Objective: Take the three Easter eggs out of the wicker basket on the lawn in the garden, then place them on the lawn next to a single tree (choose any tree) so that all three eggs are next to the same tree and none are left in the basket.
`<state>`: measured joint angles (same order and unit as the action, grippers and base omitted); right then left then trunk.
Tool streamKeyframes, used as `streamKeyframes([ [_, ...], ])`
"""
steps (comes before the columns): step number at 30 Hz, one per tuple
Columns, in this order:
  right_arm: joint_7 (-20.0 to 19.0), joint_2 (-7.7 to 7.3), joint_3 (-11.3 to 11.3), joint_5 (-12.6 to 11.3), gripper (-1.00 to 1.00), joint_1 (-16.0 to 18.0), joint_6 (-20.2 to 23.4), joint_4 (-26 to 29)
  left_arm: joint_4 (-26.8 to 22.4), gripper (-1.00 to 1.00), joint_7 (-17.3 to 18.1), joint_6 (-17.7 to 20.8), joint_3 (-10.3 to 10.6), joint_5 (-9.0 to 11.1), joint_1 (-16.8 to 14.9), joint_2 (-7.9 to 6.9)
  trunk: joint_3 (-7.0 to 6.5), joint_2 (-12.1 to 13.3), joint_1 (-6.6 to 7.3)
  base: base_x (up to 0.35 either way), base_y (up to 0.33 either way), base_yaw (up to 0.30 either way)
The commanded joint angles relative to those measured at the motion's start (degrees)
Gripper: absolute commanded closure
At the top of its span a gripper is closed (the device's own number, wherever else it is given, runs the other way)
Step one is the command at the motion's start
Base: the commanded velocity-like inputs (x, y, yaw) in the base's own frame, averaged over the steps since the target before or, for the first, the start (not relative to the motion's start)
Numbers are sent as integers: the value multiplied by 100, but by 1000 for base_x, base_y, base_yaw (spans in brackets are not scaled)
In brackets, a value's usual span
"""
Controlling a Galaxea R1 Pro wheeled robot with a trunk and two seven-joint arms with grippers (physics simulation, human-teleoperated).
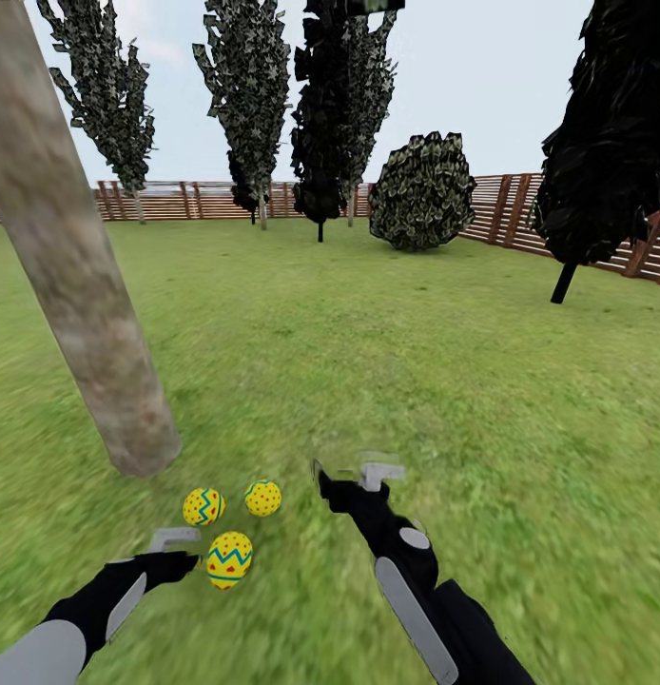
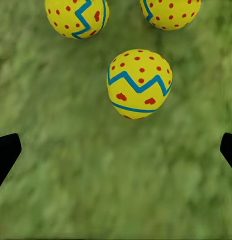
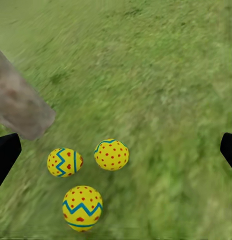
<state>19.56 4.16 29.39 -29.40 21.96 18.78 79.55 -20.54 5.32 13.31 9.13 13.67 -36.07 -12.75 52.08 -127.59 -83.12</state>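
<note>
Three yellow Easter eggs with red dots and blue zigzags lie on the lawn (image 1: 387,362) at the foot of the tree (image 1: 78,285), whose thick grey-tan trunk leans up to the left. Two eggs (image 1: 203,506) (image 1: 262,498) sit side by side, and the third egg (image 1: 229,559) lies nearer me. My left gripper (image 1: 195,550) hovers open just beside the nearest egg (image 2: 139,83), holding nothing. My right gripper (image 1: 354,471) is open and empty, to the right of the eggs (image 3: 111,154). The trunk's base (image 3: 20,107) stands close behind them. The wicker basket is out of view.
A brown slat fence (image 1: 506,214) rings the grass at the back. Dark columnar trees (image 1: 244,105) and a round bush (image 1: 423,190) stand along it, and a dark tree (image 1: 611,143) at the right. Open grass stretches ahead and to the right.
</note>
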Motion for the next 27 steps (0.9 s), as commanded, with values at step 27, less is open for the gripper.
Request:
streamKeyframes([
  [27, 350, -350, 17, -84, -100, -1526, -1087, -1121, 28, -100, 385, -328, 37, 65, 219, -345, -480, 1082, 595, 0, 0, 0],
])
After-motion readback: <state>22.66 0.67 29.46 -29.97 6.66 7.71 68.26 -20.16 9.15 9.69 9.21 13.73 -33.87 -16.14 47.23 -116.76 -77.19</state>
